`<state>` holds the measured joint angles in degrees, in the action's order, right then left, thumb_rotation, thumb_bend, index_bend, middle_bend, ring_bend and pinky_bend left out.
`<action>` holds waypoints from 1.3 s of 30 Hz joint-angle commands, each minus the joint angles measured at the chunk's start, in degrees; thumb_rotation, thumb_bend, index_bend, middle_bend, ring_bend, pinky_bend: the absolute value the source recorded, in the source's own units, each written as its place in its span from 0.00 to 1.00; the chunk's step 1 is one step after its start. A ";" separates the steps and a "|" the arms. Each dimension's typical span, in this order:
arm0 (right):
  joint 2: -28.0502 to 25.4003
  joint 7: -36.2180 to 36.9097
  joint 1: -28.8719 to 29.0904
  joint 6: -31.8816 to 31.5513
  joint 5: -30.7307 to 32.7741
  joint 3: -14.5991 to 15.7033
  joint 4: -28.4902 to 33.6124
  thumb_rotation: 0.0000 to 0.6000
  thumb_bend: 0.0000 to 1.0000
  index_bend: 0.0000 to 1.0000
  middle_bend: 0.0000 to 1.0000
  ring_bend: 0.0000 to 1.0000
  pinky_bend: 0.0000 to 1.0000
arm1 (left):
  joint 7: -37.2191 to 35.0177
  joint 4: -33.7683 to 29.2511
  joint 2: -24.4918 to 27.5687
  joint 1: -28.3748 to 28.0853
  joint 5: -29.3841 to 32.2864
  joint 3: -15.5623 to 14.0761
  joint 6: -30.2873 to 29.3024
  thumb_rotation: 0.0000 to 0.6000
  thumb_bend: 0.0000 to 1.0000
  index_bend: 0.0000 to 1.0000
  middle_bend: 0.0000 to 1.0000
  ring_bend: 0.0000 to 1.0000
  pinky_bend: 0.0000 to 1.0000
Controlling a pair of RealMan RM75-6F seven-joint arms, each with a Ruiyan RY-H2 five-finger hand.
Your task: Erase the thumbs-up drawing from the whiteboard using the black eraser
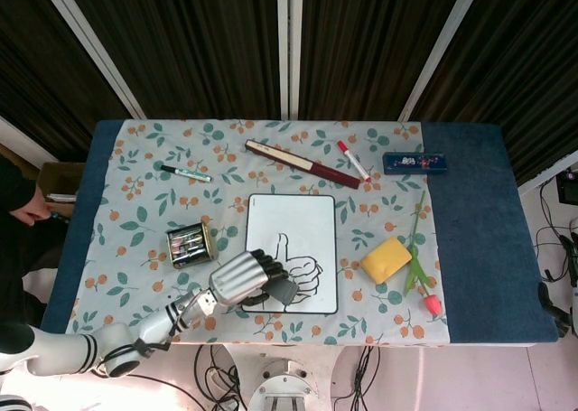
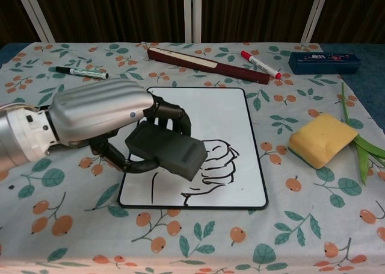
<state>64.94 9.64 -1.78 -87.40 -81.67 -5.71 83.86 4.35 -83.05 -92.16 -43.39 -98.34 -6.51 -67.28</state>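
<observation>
Whiteboard (image 2: 231, 126) is laid flat on the floral tablecloth (image 2: 72, 238) near the front edge of the table, with the thumbs-up drawing (image 2: 216, 165) occupying its lower half. The black eraser (image 2: 165, 152) is clamped in the left hand (image 2: 99, 120), fingers wrapped over its top and the thumb underneath, and is positioned over the lower-left part of the board, covering the thumb portion of the outline. The eraser face is not pressed against the surface but held above it. For a clean wipe, the eraser face should be kept flat and parallel to the board, and light, even downward pressure should be applied so that the unsecured board is not pushed across the cloth. Strokes should be overlapped and carried across the fist lines toward the right edge. The right hand is not shown in either view. In the chest view, the grip, the tilt of the eraser and the remaining fist lines are seen closely. In the head view, the left hand (image 1: 242, 278) and whiteboard (image 1: 302, 217) are small, but the wider layout is given, including a tin can (image 1: 189, 244) just left of the board, which is hidden behind the hand in the chest view.
</observation>
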 commanded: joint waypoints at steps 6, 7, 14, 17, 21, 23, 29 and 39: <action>0.04 -0.50 0.25 0.44 -0.05 0.11 0.34 1.00 0.34 0.00 0.00 0.00 0.00 | 1.50 1.21 -1.39 2.55 -2.36 -2.16 -0.99 1.00 0.45 0.69 0.64 0.52 0.62; 0.01 -0.57 0.26 0.38 -0.06 0.08 0.43 1.00 0.34 0.00 0.00 0.00 0.00 | 1.44 1.32 -1.59 2.74 -2.59 -2.29 -0.96 1.00 0.45 0.69 0.64 0.52 0.62; -0.14 -0.91 0.28 0.68 0.17 0.17 0.86 1.00 0.34 0.00 0.00 0.00 0.00 | 1.57 2.70 -3.24 3.34 -3.27 -2.08 -0.21 1.00 0.45 0.69 0.65 0.52 0.62; -0.11 -0.91 0.28 0.80 0.26 0.21 0.78 1.00 0.33 0.00 0.00 0.00 0.00 | 1.43 3.48 -4.00 3.40 -2.94 -1.69 0.47 1.00 0.45 0.70 0.65 0.52 0.62; -0.18 -0.72 0.27 0.82 0.43 0.11 0.75 1.00 0.34 0.00 0.00 0.00 0.00 | 1.59 3.69 -4.69 3.55 -2.41 -1.41 1.64 1.00 0.48 0.71 0.65 0.53 0.63; -0.22 -0.70 0.30 0.89 0.52 0.07 0.72 1.00 0.34 0.00 0.00 0.00 0.00 | 1.87 3.71 -4.87 3.63 -2.43 -1.35 1.94 1.00 0.48 0.72 0.66 0.53 0.63; -0.03 -0.70 0.50 1.48 0.68 0.17 0.62 1.00 0.34 0.00 0.00 0.00 0.00 | 1.92 4.29 -5.77 3.63 -1.75 -0.18 2.59 1.00 0.49 0.75 0.67 0.55 0.65; -0.16 -0.64 0.43 1.32 0.58 0.24 0.72 1.00 0.34 0.00 0.00 0.00 0.00 | 1.65 7.00 -7.80 2.92 0.40 2.28 4.76 1.00 0.50 0.76 0.69 0.56 0.66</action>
<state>64.79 8.98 -1.35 -86.09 -81.11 -5.46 84.59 6.01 -76.14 -99.88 -40.42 -98.01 -4.31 -62.61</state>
